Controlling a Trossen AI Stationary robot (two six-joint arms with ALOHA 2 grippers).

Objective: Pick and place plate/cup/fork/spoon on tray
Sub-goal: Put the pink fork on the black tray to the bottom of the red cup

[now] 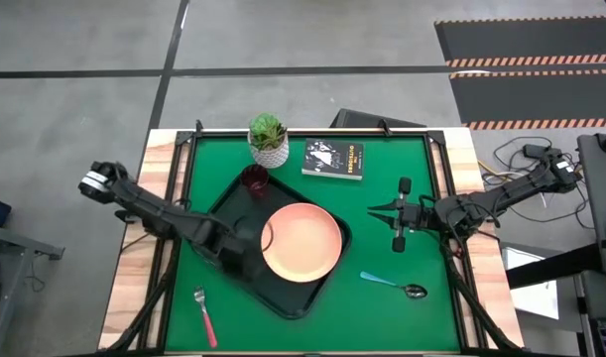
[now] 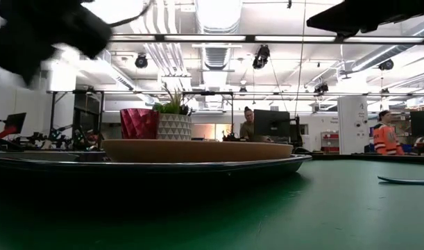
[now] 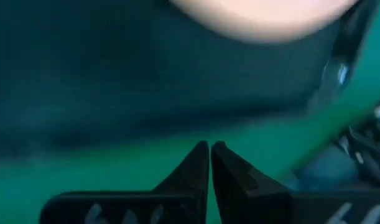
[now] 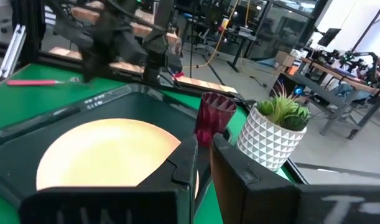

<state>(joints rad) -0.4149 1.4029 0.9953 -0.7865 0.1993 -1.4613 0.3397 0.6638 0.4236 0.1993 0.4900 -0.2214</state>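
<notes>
The black tray (image 1: 304, 298) lies slantwise on the green mat. The salmon-pink plate (image 1: 301, 242) lies flat inside it, and the dark red cup (image 1: 254, 178) stands upright at its far corner. The pink-handled fork (image 1: 204, 315) lies on the mat near the front left. The blue-handled spoon (image 1: 394, 286) lies on the mat to the tray's right. My left gripper (image 1: 247, 265) hovers shut over the tray's near-left side, pointing steeply down; its fingertips (image 3: 210, 149) hold nothing. My right gripper (image 1: 377, 209) hangs level to the plate's right, shut (image 4: 205, 140) and empty.
A white pot with a green plant (image 1: 269, 141) and a small black book (image 1: 333, 159) stand at the mat's far edge. Wooden table borders (image 1: 134, 268) flank the mat. Bare mat lies between the fork and the spoon along the near edge.
</notes>
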